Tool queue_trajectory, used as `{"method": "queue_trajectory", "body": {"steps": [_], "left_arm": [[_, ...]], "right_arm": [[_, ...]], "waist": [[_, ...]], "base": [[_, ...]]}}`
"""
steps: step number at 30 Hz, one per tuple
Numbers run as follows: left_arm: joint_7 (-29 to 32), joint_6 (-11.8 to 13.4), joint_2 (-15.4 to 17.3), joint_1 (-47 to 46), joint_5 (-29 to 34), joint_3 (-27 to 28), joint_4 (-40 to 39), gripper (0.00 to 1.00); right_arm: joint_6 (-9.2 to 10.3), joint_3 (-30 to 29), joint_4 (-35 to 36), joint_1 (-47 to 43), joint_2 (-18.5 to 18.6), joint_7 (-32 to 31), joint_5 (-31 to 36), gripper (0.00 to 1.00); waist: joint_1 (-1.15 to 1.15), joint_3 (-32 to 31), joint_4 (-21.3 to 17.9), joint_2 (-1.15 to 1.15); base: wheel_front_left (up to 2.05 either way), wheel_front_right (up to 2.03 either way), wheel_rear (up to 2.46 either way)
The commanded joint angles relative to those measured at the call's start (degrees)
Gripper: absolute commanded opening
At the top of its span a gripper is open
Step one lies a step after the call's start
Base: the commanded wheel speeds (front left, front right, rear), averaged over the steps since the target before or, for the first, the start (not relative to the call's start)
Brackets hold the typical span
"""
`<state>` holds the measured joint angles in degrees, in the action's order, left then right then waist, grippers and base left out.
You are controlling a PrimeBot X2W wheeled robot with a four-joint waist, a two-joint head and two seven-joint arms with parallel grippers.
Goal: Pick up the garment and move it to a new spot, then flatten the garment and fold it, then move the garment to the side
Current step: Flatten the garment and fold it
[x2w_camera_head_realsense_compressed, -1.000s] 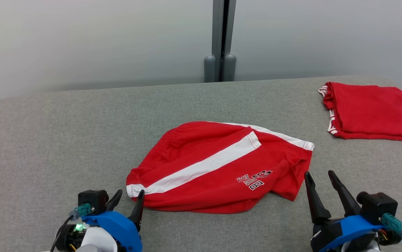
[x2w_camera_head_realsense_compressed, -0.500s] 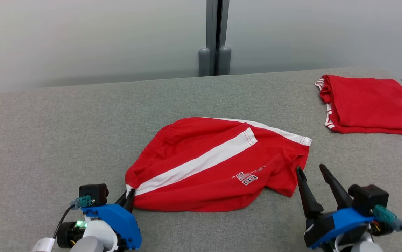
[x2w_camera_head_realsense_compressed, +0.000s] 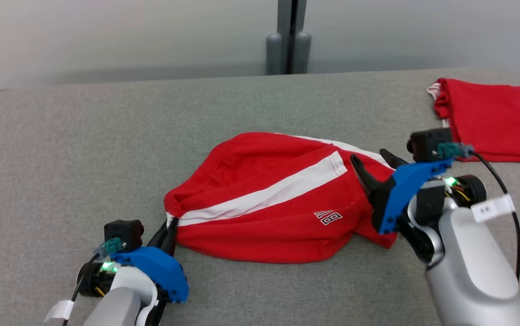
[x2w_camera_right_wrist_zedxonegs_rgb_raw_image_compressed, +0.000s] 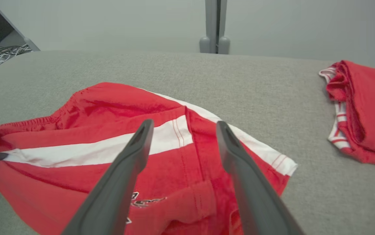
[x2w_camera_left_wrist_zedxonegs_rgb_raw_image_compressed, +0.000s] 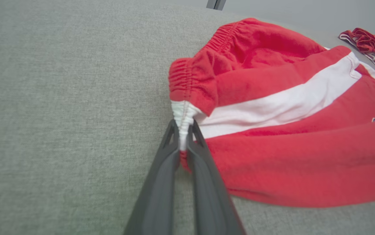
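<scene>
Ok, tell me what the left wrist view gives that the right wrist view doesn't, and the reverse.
Left wrist view: the left tool pinched shut on the waistband corner of the red white-striped cloth shorts. Right wrist view: the right tool open above the shorts' leg, and tangled cables beyond the table. Both: the shorts, the folded red garment, the grey fabric table.

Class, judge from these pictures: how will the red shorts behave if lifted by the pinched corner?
Probably floppy: the red shorts lie in soft folds, so they would likely hang limp from the left gripper. Likely light, being thin cloth. Pushed, they may bunch rather than slide on the textured grey surface.
</scene>
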<state>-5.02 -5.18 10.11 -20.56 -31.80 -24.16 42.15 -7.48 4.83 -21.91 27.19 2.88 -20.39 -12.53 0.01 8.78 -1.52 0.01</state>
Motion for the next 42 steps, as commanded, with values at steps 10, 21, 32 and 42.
{"method": "queue_trajectory", "body": {"steps": [10, 21, 32, 42], "left_arm": [[-2.2, -1.0, -1.2, -5.0, 0.4, -1.5, 1.1, 0.00], [-3.5, -1.6, -0.7, -6.4, -0.5, -2.3, 3.0, 0.00], [-4.2, -1.8, -0.5, -7.1, -1.4, -3.1, 3.7, 0.00], [-4.4, -2.0, -0.3, -6.5, -2.1, -3.5, 3.8, 0.00]], "right_arm": [[-0.03, 3.1, -17.7, 13.1, 0.8, -0.1, 1.7, 1.00], [-0.03, 7.9, -26.6, 17.3, 0.4, 5.3, -1.1, 1.00], [-0.03, 8.9, -29.0, 17.6, 0.8, 9.6, -1.2, 1.00], [-0.03, 10.6, -28.0, 15.2, 0.3, 8.5, -2.3, 1.00]], "waist": [[-0.01, 6.1, 4.3, -0.01], [-0.01, 7.5, 5.2, -0.01], [-0.01, 6.5, 4.5, -0.01], [-0.01, 5.6, 4.3, -0.01]], "base": [[0.00, 0.00, 0.00], [0.00, 0.00, 0.00], [0.00, 0.00, 0.00], [0.00, 0.00, 0.00]]}}
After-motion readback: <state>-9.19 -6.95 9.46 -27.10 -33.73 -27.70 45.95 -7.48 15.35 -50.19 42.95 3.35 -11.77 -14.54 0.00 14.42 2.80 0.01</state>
